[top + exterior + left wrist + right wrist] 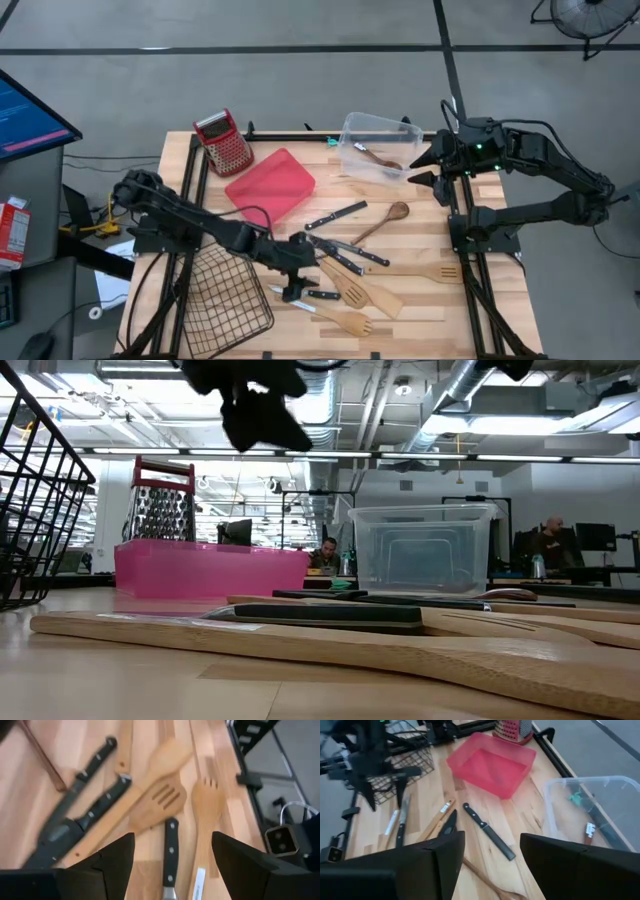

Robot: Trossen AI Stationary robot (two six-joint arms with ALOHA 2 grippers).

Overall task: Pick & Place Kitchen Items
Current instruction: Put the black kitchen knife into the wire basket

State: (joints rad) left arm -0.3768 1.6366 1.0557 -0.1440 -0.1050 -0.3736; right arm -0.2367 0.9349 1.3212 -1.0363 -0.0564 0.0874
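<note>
Several black-handled knives (345, 250) and light wooden spatulas (362, 292) lie flat and scattered on the wooden table's middle and near right. My left gripper (297, 282) hovers open above them. In its wrist view (172, 845), one knife (171, 855) lies on the table below the gap between the fingers, untouched. A dark wooden spoon (385, 218) lies farther back. My right gripper (418, 169) is open and empty in the air beside the clear plastic bin (378, 145) at the far right. The bin holds a wooden utensil (380, 160).
A red tray (270, 185) sits at the far middle, with a red-topped box grater (225, 142) behind it. A black wire basket (225, 295) stands at the near left, close to my left arm. People sit in the room beyond the table (325, 555).
</note>
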